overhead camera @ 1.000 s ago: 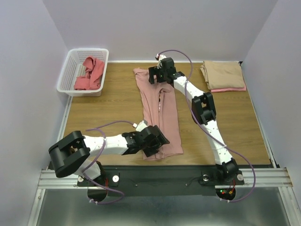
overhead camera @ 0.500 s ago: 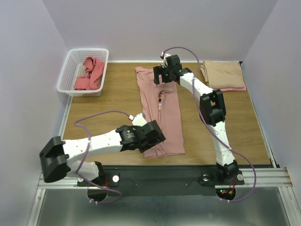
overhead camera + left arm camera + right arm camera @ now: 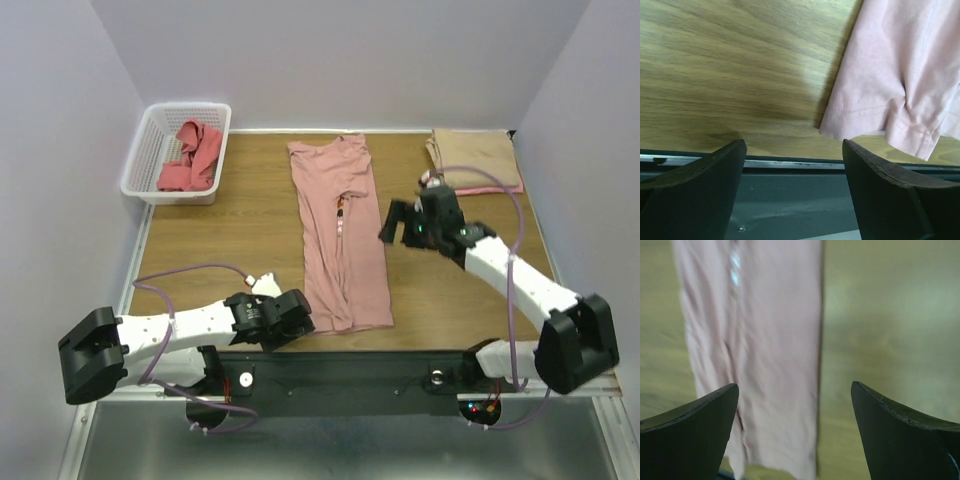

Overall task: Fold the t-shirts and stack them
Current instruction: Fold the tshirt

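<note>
Pink t-shirt point(image 3: 340, 230) lies mid-table as a long strip, ready, I judge, for a crosswise fold. Left gripper point(image 3: 300, 318) hangs wide and empty by its near left corner; right gripper point(image 3: 392, 225), equally wide, hovers beside its right edge. Tan t-shirts point(image 3: 475, 158) sit folded far right, a red t-shirt point(image 3: 195, 152) in the basket point(image 3: 150, 140) far left; neither obstructs.

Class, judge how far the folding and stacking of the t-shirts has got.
Done: a folded stack, tan on top, sits at the far right. In hand: the pink shirt in the middle is folded into a long strip; the left gripper and right gripper are open and empty. Left: the red shirt crumpled in the basket.
</note>
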`<state>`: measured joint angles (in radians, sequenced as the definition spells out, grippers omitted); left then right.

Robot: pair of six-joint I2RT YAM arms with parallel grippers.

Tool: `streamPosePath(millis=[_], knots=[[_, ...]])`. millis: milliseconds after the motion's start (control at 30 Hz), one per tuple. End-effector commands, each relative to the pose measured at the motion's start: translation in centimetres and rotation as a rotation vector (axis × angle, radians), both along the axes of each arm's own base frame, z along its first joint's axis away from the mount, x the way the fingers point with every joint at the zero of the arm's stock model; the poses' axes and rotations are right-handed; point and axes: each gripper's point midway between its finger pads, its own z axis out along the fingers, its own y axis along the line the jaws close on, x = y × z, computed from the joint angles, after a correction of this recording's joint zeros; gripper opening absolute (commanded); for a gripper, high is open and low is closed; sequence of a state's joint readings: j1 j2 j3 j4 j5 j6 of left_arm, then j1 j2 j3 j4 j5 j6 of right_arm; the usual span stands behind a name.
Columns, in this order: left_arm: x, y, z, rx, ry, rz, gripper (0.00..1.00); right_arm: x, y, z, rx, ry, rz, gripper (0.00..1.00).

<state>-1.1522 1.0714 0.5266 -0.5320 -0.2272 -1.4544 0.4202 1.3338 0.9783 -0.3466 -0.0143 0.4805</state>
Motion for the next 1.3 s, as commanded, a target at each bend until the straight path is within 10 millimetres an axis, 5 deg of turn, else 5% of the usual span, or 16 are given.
streamPosePath(millis=[0, 33, 233, 467, 700, 1033, 1100, 1133, 1267], knots=[[0.1, -1.7, 0.2, -0.056, -0.020, -0.060, 0.83, -6.2, -0.4, -3.0, 0.111, 0.130, -0.027, 1.00], [0.2, -2.1, 0.1, -0.066, -0.021, -0.066, 0.83, -7.9, -0.8, -4.4, 0.123, 0.164, -0.022, 1.00], [0.0, -3.4, -0.6, -0.094, -0.013, -0.120, 0.74, -12.8, 0.0, -5.2, 0.225, 0.238, 0.076, 1.00], [0.3, -2.0, -1.8, 0.016, 0.000, -0.088, 0.38, -15.7, 0.0, -7.5, 0.203, 0.369, 0.125, 1.00], [0.5, -1.3, -2.0, 0.045, -0.007, -0.073, 0.28, -18.8, -0.1, -9.5, 0.128, 0.484, 0.187, 1.00], [0.8, -2.0, -2.0, 0.010, -0.034, -0.086, 0.22, -21.1, 0.4, -11.7, 0.070, 0.574, 0.229, 0.93], [1.0, -2.0, -1.9, 0.005, -0.041, -0.081, 0.15, -21.3, 0.3, -12.3, 0.060, 0.586, 0.227, 0.91], [1.0, -2.0, -1.9, 0.007, -0.045, -0.085, 0.00, -21.3, 0.5, -12.4, 0.065, 0.592, 0.228, 0.89], [1.5, -2.3, -1.6, -0.011, -0.082, -0.097, 0.00, -21.2, 1.3, -13.1, 0.090, 0.603, 0.230, 0.85]])
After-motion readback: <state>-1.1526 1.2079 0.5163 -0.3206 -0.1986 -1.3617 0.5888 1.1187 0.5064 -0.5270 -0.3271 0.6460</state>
